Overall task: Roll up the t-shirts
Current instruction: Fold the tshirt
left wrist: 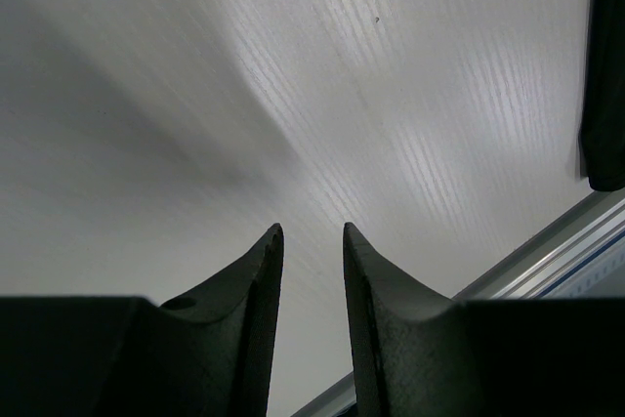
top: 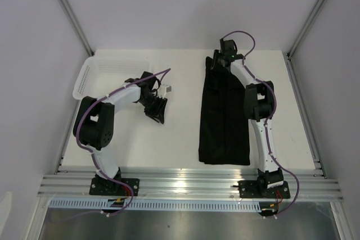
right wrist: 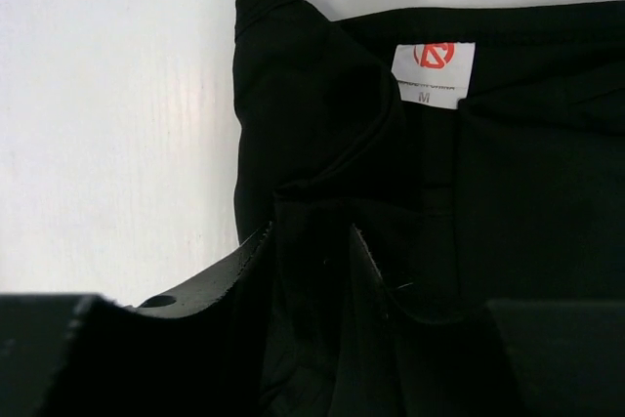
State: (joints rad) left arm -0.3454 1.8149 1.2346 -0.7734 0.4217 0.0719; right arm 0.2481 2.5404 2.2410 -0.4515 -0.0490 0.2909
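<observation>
One black t-shirt (top: 225,116) lies folded into a long narrow strip on the right half of the table, neck end at the far side. Its pale neck label (right wrist: 435,73) shows in the right wrist view. My right gripper (top: 217,60) is down at that far end, at the strip's left corner. Its jaws (right wrist: 310,233) stand apart, open, with a raised fold of black cloth (right wrist: 312,144) between and under them. My left gripper (top: 158,117) hovers over bare table left of the shirt, open (left wrist: 312,229) and empty. The shirt's edge (left wrist: 605,65) shows at the right of its view.
A white mesh basket (top: 93,74) stands at the far left corner, behind the left arm. An aluminium rail (top: 185,181) runs along the near table edge, and grey walls close in both sides. The rail (left wrist: 547,251) also shows in the left wrist view.
</observation>
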